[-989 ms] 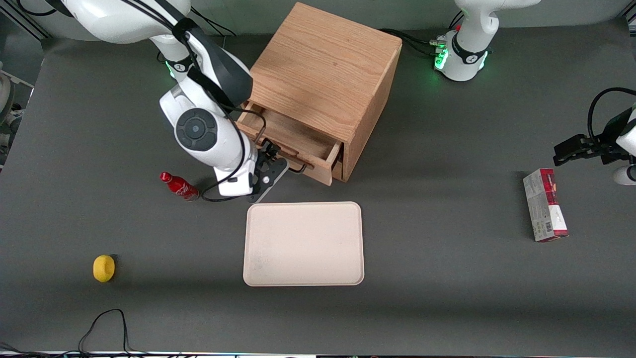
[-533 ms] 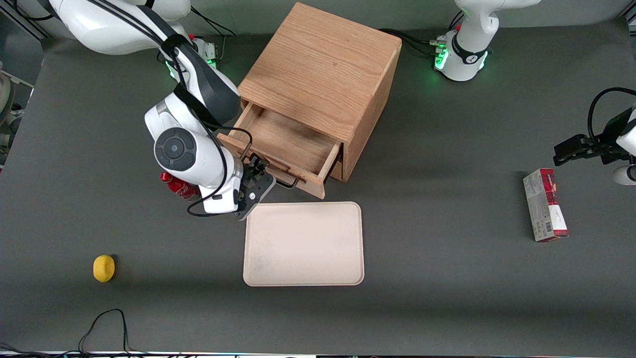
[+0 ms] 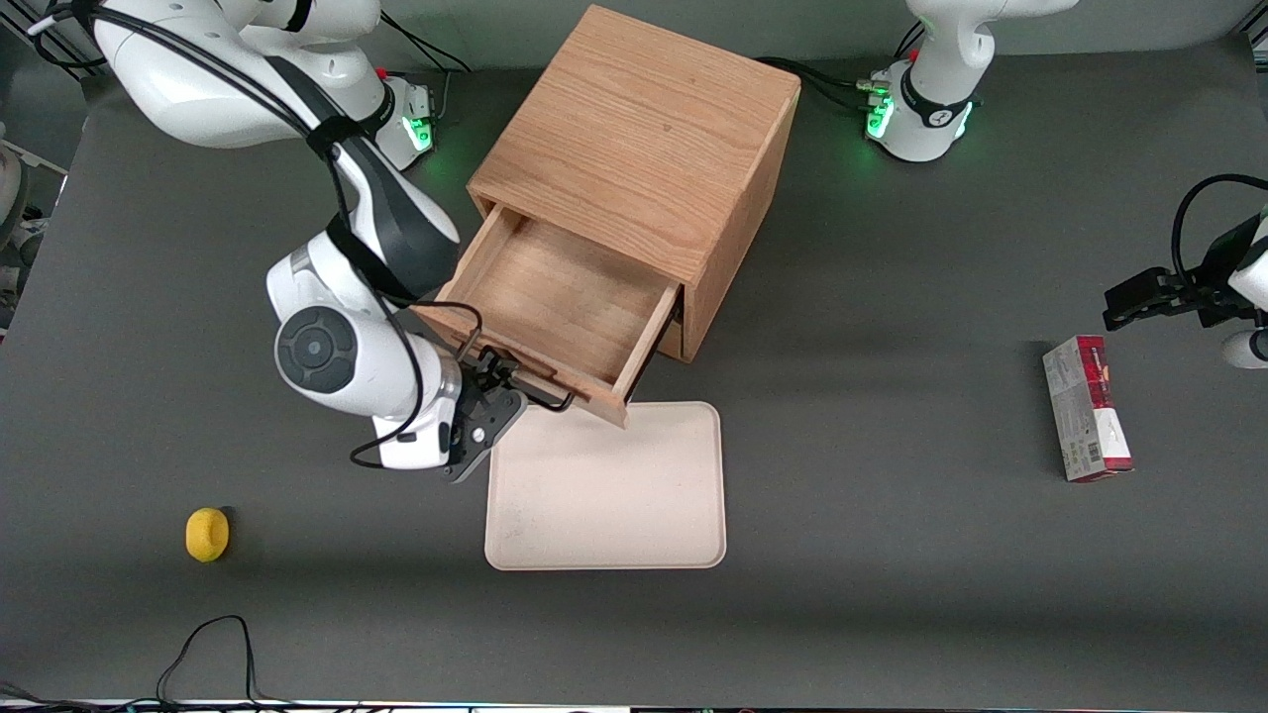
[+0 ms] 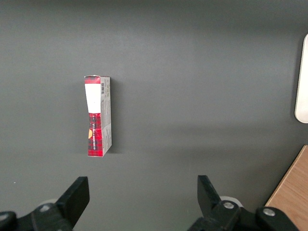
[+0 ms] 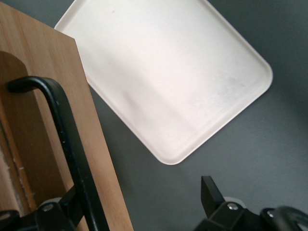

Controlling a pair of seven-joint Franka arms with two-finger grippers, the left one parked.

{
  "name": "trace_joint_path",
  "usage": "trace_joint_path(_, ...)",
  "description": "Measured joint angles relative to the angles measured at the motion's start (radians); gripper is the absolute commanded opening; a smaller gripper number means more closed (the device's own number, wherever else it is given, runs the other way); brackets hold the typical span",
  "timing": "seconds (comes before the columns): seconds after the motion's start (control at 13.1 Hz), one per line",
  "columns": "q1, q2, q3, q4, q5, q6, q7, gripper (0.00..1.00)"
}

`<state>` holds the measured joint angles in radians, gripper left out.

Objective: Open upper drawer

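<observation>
The light-oak cube cabinet (image 3: 644, 129) stands near the table's back. Its upper drawer (image 3: 555, 297) is pulled well out toward the front camera, and its inside shows empty. Its front corner hangs over the edge of the cream tray (image 3: 604, 495). My right gripper (image 3: 492, 384) is at the drawer's front, level with the thin black bar handle (image 3: 553, 403). In the right wrist view the gripper (image 5: 143, 192) is open. One finger (image 5: 72, 207) sits between the handle (image 5: 67, 134) and the drawer front (image 5: 45, 62); the other finger (image 5: 211, 191) is out over the table. The lower drawer is hidden under the upper one.
The cream tray (image 5: 163, 72) lies flat just nearer the front camera than the drawer. A yellow lemon-like object (image 3: 207, 534) lies toward the working arm's end. A red and white box (image 3: 1085, 421) lies toward the parked arm's end and shows in the left wrist view (image 4: 98, 118).
The upper drawer has slid farther out toward the front camera, and my gripper has moved with its handle. My arm now covers the red bottle that showed earlier.
</observation>
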<state>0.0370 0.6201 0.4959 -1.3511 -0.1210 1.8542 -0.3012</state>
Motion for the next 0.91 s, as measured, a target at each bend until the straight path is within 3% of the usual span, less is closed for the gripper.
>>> trace_joint_path(0.61,-0.001,0.01,-0.037,0.057,0.0,-0.021,-0.003,1.0)
trace_joint_path(0.91,-0.003,-0.058,-0.091,0.138,0.013,-0.227,-0.002,1.0)
